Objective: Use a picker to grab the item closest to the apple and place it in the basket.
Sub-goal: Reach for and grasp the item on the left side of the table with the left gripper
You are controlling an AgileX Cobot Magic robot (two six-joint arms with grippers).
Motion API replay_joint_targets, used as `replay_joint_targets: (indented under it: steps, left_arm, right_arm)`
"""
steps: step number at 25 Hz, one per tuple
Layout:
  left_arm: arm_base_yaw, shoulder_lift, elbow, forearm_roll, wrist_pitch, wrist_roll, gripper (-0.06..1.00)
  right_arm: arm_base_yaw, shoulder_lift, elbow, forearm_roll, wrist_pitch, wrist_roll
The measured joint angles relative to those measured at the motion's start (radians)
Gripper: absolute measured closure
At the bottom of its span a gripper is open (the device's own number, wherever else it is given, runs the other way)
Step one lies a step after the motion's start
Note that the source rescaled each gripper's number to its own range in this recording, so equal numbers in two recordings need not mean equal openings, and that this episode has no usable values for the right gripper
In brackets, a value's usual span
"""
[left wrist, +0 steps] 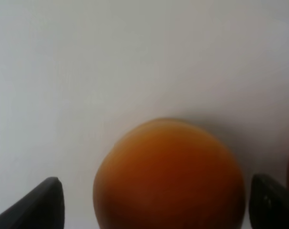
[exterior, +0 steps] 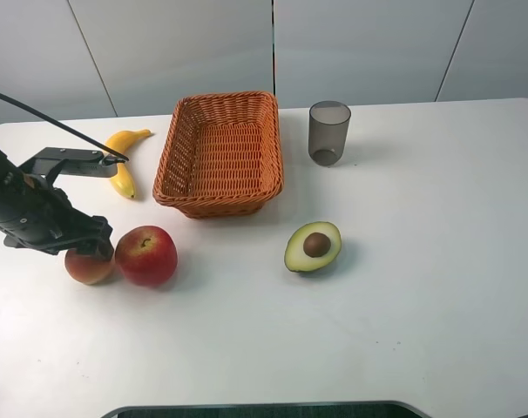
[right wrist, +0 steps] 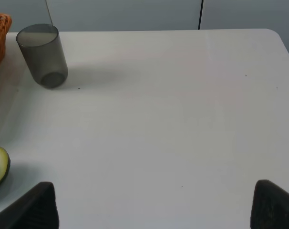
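Step in hand: the grasp. The left tool (left wrist: 156, 191), at the end of the picker (exterior: 33, 213), is low over the item (exterior: 85, 268) at the near-left of the counter (exterior: 403, 331). Its jaws are spread, one on each side of the fruit, not yet clamped. The item lies right against the apple (exterior: 146, 255); whether they touch is unclear. Next move: close on the item without nudging the apple, lift, and carry it to the basket (exterior: 220, 198), which is farther back and empty. The right tool (right wrist: 154, 202) is spread wide and holds nothing, facing the cup (right wrist: 42, 55).

A white table (exterior: 438, 331) stands before a pale grey wall (exterior: 368, 43) made of flat panels; the light is soft.
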Motion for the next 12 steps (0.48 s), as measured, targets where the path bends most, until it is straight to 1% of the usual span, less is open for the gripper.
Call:
replay_joint_targets:
  steps: [12]
  left_arm:
    - [0.000, 0.002, 0.000, -0.009, -0.015, 0.000, -0.05]
  right_arm:
    - [0.000, 0.000, 0.000, 0.000, 0.000, 0.000]
